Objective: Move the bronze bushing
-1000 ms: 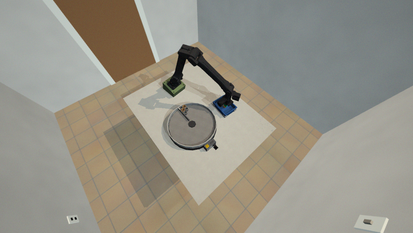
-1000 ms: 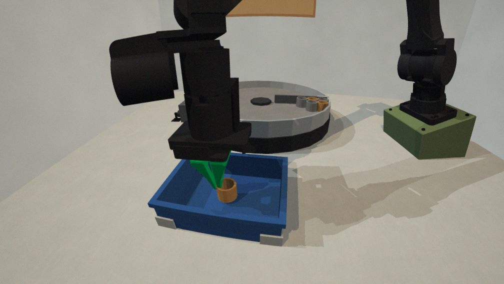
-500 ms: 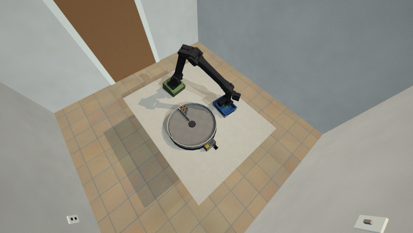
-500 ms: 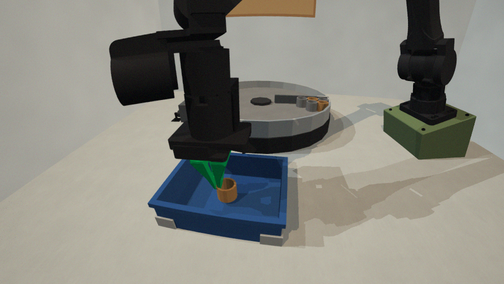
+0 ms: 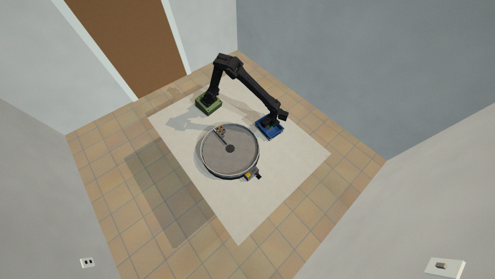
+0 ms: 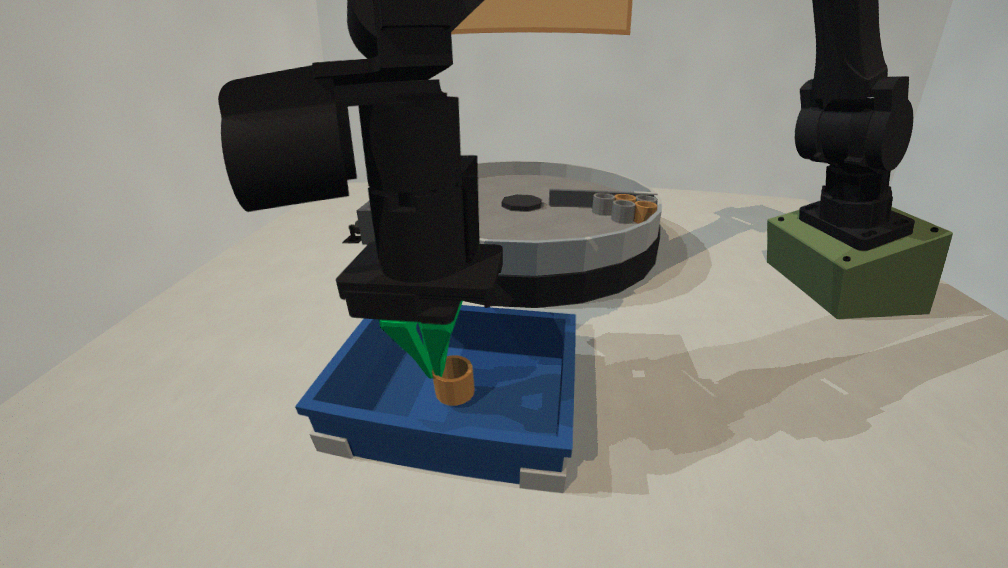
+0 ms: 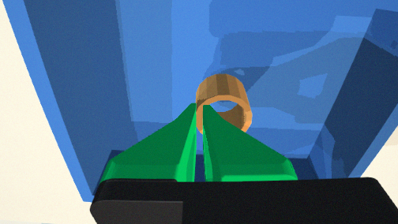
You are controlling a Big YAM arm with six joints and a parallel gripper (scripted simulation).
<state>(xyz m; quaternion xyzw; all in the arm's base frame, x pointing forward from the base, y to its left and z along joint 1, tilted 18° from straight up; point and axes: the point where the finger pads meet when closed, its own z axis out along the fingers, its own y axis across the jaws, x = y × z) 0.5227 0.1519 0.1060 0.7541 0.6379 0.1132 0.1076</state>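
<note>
In the exterior view, from the left, a grey box with a yellow button (image 5: 251,173) (image 6: 364,227) is mostly hidden behind the black arm, whose upper links are cut off by the top edge. The green-fingered black gripper (image 5: 270,126) (image 6: 437,376) (image 7: 199,112) points down into the blue rectangular crate (image 5: 277,130) (image 6: 437,448) (image 7: 67,79), its tips pinching the left-side wall of a short bronze cylindrical bushing (image 5: 268,128) (image 6: 454,389) (image 7: 223,84). That bushing is inside the crate; whether its underside touches the crate floor is hard to make out. The round grey turntable (image 5: 235,159) (image 6: 564,257) is partly covered by the wrist. Toward its right rim, two bronze bushings (image 5: 221,127) (image 6: 645,211) and three grey metal bushings (image 5: 222,134) (image 6: 622,210) cluster beside a dark straight bar (image 5: 220,137) (image 6: 569,198), the rear ones partly hidden. Rightmost stands the olive-green block base (image 5: 207,111) (image 6: 881,282)
</note>
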